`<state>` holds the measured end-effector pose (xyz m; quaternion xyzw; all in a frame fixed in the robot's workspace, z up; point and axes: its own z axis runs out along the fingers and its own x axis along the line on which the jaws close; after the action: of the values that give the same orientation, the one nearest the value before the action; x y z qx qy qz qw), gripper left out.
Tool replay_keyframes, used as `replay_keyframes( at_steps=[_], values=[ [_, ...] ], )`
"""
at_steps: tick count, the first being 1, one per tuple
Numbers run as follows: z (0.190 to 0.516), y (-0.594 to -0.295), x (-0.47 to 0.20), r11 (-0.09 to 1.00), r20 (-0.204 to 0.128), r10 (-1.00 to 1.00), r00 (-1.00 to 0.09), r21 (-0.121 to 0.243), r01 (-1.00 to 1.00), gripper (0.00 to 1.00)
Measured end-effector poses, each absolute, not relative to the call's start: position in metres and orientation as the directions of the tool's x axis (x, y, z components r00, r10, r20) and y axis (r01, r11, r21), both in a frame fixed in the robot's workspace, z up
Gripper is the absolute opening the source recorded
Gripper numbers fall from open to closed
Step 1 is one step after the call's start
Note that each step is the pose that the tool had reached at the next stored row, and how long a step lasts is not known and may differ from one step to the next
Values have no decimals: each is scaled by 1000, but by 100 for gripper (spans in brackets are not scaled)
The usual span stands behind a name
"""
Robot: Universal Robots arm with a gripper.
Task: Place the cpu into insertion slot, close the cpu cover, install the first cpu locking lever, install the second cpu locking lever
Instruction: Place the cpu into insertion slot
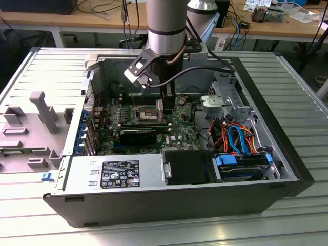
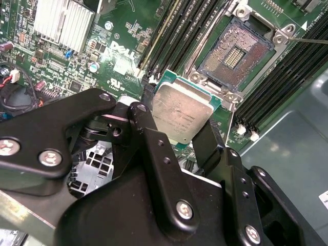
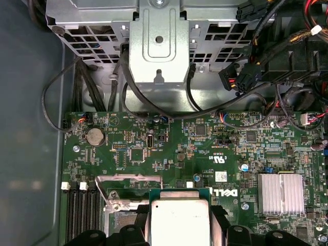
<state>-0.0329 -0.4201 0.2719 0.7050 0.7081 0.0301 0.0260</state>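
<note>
My gripper [image 2: 179,125] is shut on the cpu [image 2: 182,114], a flat square chip with a dull silver top pinched at two opposite edges by black fingers [image 2: 146,115]. The insertion slot [image 2: 236,50] lies open just beyond the chip, its dark gold-tinted contact field bare inside a silver rim. In the first wrist view the cpu [image 3: 179,218] hangs over the green board, overlapping one side of the insertion slot [image 3: 120,220]. A thin silver frame [image 3: 128,180], seemingly the cpu cover, stands along the slot's edge. In the exterior view the gripper [image 1: 165,105] hangs inside the case beside the slot [image 1: 147,110].
Long black memory slots [image 2: 171,31] flank the socket on both sides. A finned heatsink [image 2: 64,23] sits on the board. A metal drive cage [image 3: 159,46], coloured cables [image 1: 236,136], a black graphics card [image 1: 138,136] and a power supply [image 1: 115,171] crowd the case.
</note>
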Motion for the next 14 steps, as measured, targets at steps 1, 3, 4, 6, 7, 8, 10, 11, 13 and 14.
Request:
replay_keyframes(
  at_steps=[1,3,4,6,7,8,10,11,13,14],
  values=[
    [270,-421,-33,4,6,1000,-5,79,997,55],
    [269,-421,-33,4,6,1000,-5,79,997,55],
    [268,-422,-33,4,6,1000,-5,79,997,55],
    [268,-422,-33,4,6,1000,-5,79,997,55],
    [268,-422,-33,4,6,1000,-5,79,997,55],
    [267,-422,-33,4,6,1000,-5,79,997,55],
    [267,-422,-33,4,6,1000,-5,79,997,55],
    [267,-422,-33,4,6,1000,-5,79,997,55],
    [267,-422,-33,4,6,1000,-5,79,997,55],
    [266,-422,-33,4,6,1000,-5,79,997,55]
  ],
)
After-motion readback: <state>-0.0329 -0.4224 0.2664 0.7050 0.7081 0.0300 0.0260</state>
